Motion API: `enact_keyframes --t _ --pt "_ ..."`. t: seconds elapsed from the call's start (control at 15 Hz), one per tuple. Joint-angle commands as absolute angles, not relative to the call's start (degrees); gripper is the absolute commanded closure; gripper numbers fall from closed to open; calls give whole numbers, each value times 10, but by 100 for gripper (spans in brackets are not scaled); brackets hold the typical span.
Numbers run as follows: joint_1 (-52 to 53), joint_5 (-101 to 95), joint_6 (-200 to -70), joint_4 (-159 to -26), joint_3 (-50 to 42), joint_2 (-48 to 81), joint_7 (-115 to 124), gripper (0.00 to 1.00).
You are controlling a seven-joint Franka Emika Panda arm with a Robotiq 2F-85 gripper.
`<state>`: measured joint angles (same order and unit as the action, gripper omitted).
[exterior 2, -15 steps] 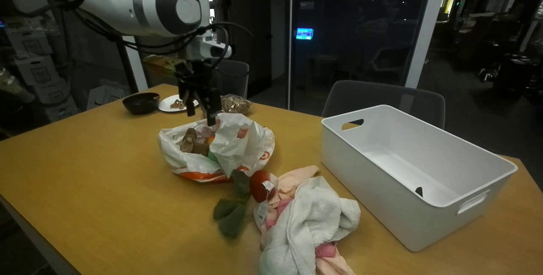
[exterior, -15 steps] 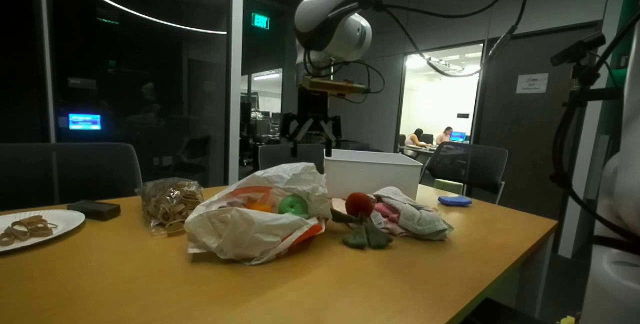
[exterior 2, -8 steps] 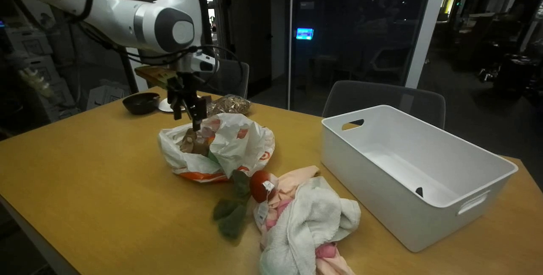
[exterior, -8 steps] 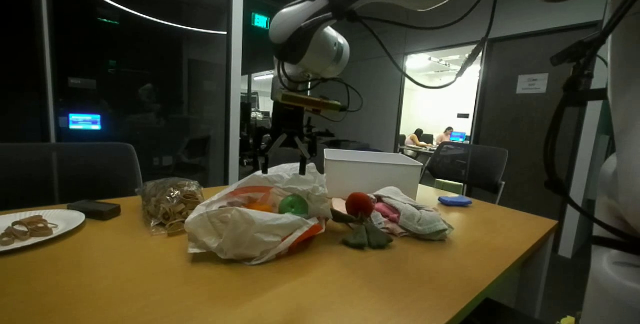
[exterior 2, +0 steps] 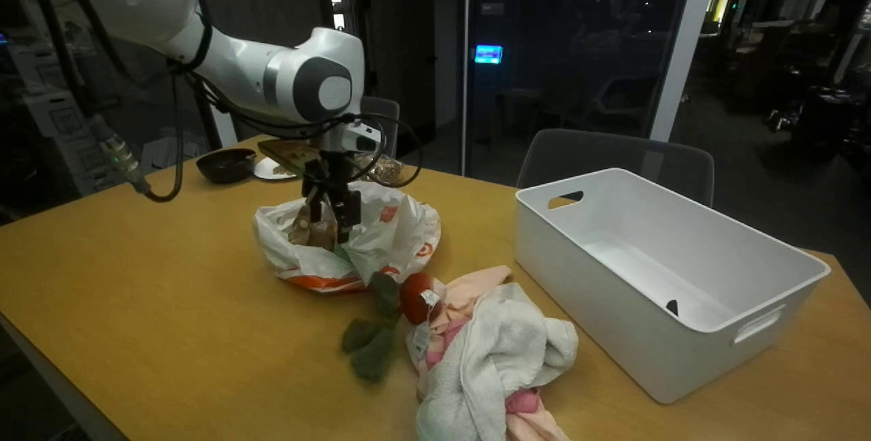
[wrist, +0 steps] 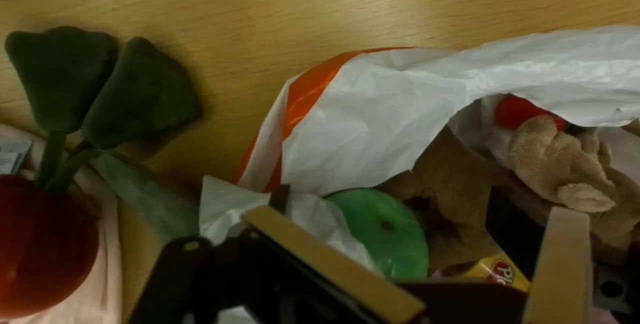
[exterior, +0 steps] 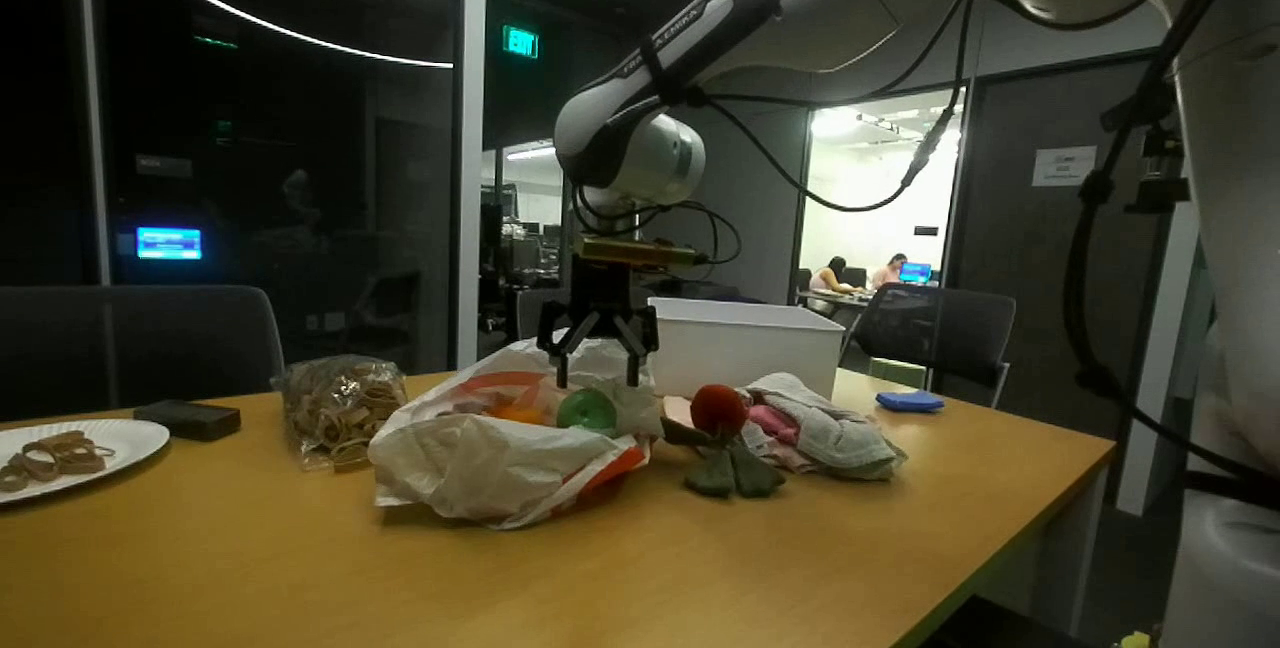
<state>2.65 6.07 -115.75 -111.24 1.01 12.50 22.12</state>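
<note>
the gripper points down at the mouth of the bag, jaws wide apart and released; whether a tip touches the bag cannot be told. inside the bag, on the table, lie the green apple and, beside it, a plush. a red toy lies between bag and towel. the bin stands near the towel.
</note>
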Motion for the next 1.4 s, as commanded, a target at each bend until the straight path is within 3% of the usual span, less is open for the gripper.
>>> enact_keyframes --t 0.0,0.67,1.33 --pt "27 79 -1174 -1107 10 135 209 0" --pt "62 -43 -1191 -1144 10 96 262 0" --pt "50 41 -1161 -1096 21 152 208 0"
